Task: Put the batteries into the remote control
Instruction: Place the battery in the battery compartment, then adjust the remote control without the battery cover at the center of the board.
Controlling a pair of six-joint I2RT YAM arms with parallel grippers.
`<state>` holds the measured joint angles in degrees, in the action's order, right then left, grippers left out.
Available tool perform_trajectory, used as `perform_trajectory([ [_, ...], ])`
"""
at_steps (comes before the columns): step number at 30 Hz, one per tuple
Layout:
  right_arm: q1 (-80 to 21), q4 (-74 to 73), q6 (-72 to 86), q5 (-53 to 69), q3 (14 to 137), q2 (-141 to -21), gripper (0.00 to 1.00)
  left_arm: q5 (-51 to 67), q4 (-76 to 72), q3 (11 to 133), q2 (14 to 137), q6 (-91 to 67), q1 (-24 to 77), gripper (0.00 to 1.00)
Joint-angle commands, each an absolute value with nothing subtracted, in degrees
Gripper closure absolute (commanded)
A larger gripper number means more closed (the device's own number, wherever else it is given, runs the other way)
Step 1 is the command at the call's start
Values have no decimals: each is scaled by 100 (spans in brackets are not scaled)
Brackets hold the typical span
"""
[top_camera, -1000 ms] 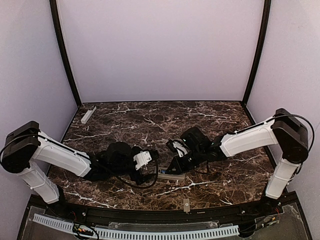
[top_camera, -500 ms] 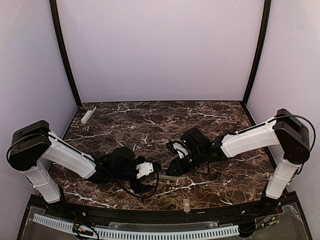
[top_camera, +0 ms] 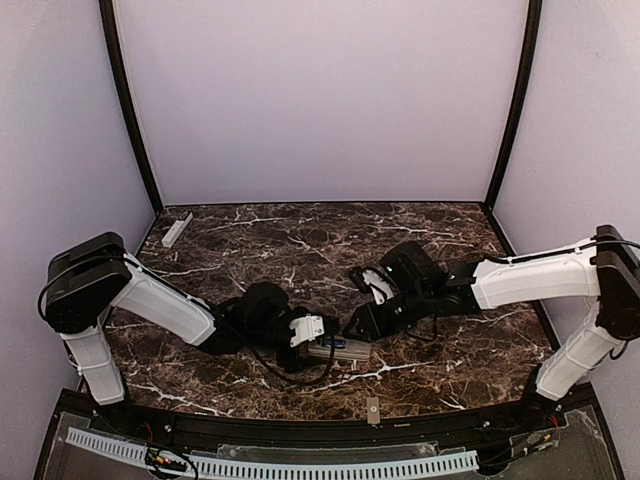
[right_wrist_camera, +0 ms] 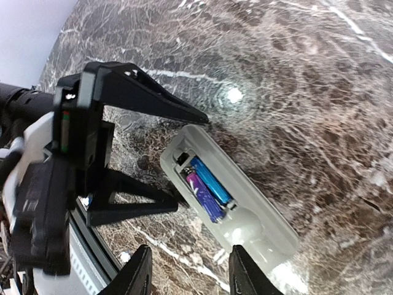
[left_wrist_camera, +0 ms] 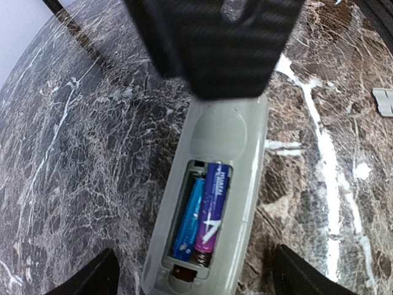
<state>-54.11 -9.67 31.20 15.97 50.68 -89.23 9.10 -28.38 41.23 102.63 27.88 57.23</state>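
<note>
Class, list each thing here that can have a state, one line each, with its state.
remote control, lying back side up, battery bay uncovered.
batteries, two lying side by side in the bay.
left claw, open, fingers either side of the remote control.
right claw, open, holding nothing.

The remote point(top_camera: 340, 350) lies on the worktop point(top_camera: 300, 250), near the front middle. Two batteries point(left_wrist_camera: 202, 212) lie side by side in it. The left hand point(top_camera: 320, 342) is at its left end. The right hand point(top_camera: 358, 326) is just behind it. A bar point(top_camera: 177, 229) lies far back left.
</note>
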Motion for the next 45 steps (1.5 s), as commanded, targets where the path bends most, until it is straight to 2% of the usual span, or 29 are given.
perform_trajectory([
  [1, -5118, -1084, 3230, 1599, 4653, -8518, 58, 1735, -2205, 4504, 10465, 2852, 5412, 19],
  [5, -4833, -998, 3219, 1788, 4384, -8289, 58, 2058, -1785, 4793, 10663, 2816, 5286, 33],
  [9, -4620, -941, 3177, 1920, 4243, -8132, 58, 2259, -1494, 5005, 10830, 2789, 5282, 38],
  [15, -4453, -958, 3097, 1977, 4145, -8020, 59, 2481, -1326, 5163, 10934, 2896, 5275, 27],
  [18, -4417, -946, 3079, 1999, 4123, -7994, 59, 2483, -951, 5427, 11161, 3016, 5282, 26],
  [24, -4345, -950, 3050, 2043, 4066, -7923, 60, 2559, -604, 5796, 11370, 2958, 5281, 44],
  [29, -4308, -955, 3054, 2065, 4052, -7888, 60, 2377, -667, 5712, 11296, 2406, 5318, 50],
  [31, -4307, -949, 3042, 2085, 4060, -7899, 60, 1937, -777, 5624, 11244, 2125, 5417, 54],
  [33, -4306, -889, 3073, 2131, 4058, -7923, 62, 1616, -929, 5528, 11200, 1796, 5551, 55],
  [40, -4418, -362, 3422, 2350, 4095, -8301, 77, 740, -1273, 5432, 11260, 928, 5869, 57],
  [45, -4540, -187, 3501, 2338, 4264, -8683, 81, 343, -1475, 5445, 11340, 602, 6030, 58],
])
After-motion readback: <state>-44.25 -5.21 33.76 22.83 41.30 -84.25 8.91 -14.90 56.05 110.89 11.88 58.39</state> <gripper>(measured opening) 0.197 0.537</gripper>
